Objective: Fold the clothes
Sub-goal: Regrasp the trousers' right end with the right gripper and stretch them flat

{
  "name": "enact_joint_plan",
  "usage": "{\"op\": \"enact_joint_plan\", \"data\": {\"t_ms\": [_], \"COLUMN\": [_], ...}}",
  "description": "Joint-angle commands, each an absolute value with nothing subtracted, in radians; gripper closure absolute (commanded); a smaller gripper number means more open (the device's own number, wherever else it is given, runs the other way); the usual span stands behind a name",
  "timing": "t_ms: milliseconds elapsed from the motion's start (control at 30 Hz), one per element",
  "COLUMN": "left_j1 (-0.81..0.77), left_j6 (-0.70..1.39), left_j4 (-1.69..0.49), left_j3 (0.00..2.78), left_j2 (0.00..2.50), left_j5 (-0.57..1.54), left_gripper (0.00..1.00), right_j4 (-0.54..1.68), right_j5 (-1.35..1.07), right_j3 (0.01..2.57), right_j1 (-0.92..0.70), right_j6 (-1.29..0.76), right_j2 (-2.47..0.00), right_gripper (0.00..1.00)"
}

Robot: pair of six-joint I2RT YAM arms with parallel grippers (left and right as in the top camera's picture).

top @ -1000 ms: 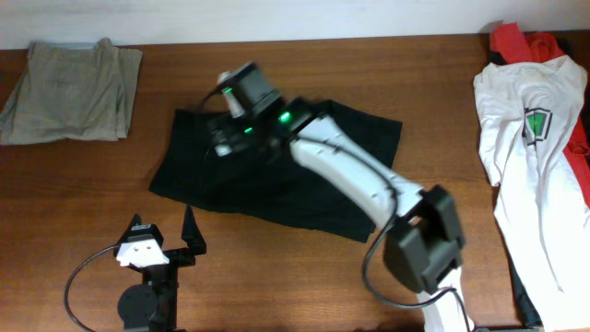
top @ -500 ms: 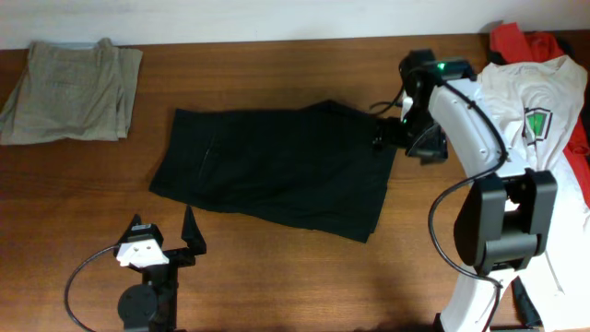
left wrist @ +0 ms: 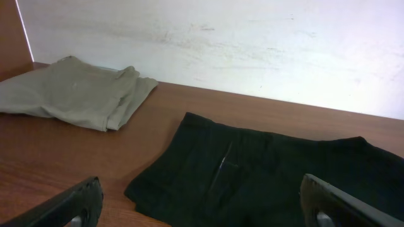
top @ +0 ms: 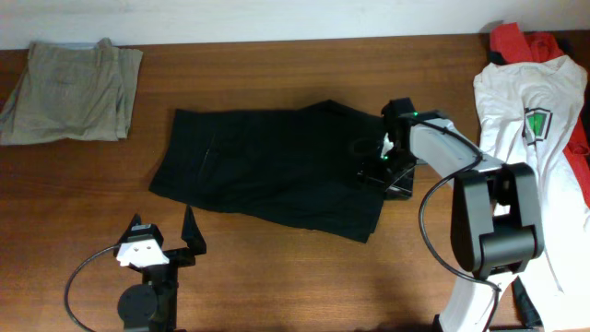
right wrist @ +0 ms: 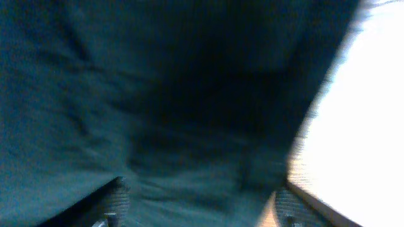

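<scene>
From overhead I count four garments on the table [top: 83,194] and two arms. One pair of black shorts [top: 267,175] lies spread flat in the middle. One folded khaki garment [top: 69,88] sits at the far left corner. One white T-shirt [top: 535,138] is draped down the right side, and one red garment [top: 525,41] lies partly under it at the far right. My left gripper [top: 166,235] is parked at the near edge, left of centre, jaws spread. It is apart from the shorts, whose near hem lies just beyond it. My right gripper [top: 385,171] is down on the right edge of the shorts, over the cloth.

On the left wrist camera I see both fingers [left wrist: 79,202] low in the corners of the view, wide apart, with nothing between them. The shorts [left wrist: 271,173] lie ahead and slightly right. The one khaki garment [left wrist: 76,94] lies far left, against the pale wall [left wrist: 221,38].

The right wrist camera is blurred. Dark cloth of the shorts [right wrist: 158,94] fills nearly the whole view, with a bright strip on the right. The two fingers [right wrist: 113,202] show at the bottom, set well apart, so I read that right gripper [right wrist: 199,198] as spread. I cannot tell whether the tips touch the cloth.
</scene>
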State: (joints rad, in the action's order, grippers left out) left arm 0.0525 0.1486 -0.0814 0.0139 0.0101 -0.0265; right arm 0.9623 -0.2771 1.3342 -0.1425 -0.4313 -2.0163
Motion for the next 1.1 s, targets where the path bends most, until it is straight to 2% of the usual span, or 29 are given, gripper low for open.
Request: {"op": "enact_joint_plan", "data": {"t_ms": [0,33,133,200,367,500,667,700,733,767,800,900,1067], "left_j1": [0.048,0.048,0.048,0.048,0.048,0.048,0.048,0.048,0.048,0.048,0.048,0.048,0.048], "left_j6": [0.129,0.129,0.129,0.129,0.129,0.129,0.129,0.129,0.129,0.129,0.129,0.129,0.129], "left_j4": [-0.083,-0.083,-0.083,-0.083,-0.083,-0.083,-0.083,-0.083,-0.083,-0.083,-0.083,-0.083,-0.083], "left_j3": [0.009,0.009,0.009,0.009,0.009,0.009,0.009,0.009,0.009,0.009,0.009,0.009,0.009], "left_j2": [0.005,0.005,0.005,0.005,0.005,0.005,0.005,0.005,0.005,0.005,0.005,0.005,0.005], "left_j5": [-0.019,-0.019,-0.019,-0.019,-0.019,-0.019,-0.019,-0.019,-0.019,-0.019,-0.019,-0.019,-0.019], "left_gripper": [0.01,0.01,0.01,0.01,0.01,0.01,0.01,0.01,0.01,0.01,0.01,0.01,0.01], "right_j4": [0.907,0.908,0.911,0.914,0.896,0.793,0.699,0.703,0.708,0.721,0.745,0.822,0.898], "right_j5": [-0.291,-0.253,-0.204,-0.174,-0.075,0.036,0.101,0.102,0.101,0.101,0.094,0.094,0.107], "right_j3": [1.311,1.311,1.311,1.311,1.311,1.311,1.364,1.380,1.401,1.420,1.443,1.492,1.498], "right_j1": [-0.221,-0.238,-0.248,-0.240,-0.172,-0.107,-0.051,-0.051,-0.052,-0.054,-0.054,-0.052,-0.052], "right_j6": [-0.480,-0.480,-0.480,-0.480,-0.476,-0.370,-0.345,-0.345,-0.345,-0.345,-0.353,-0.406,-0.508], "right_j2": [-2.022,-2.022,-2.022,-2.022,-2.022,-2.022,-2.022,-2.021,-2.015,-2.008,-2.001,-1.974,-1.827], "right_gripper": [0.30,0.47,0.80,0.96,0.96,0.96,0.96,0.91,0.80,0.45,0.14,0.09,0.07]}}
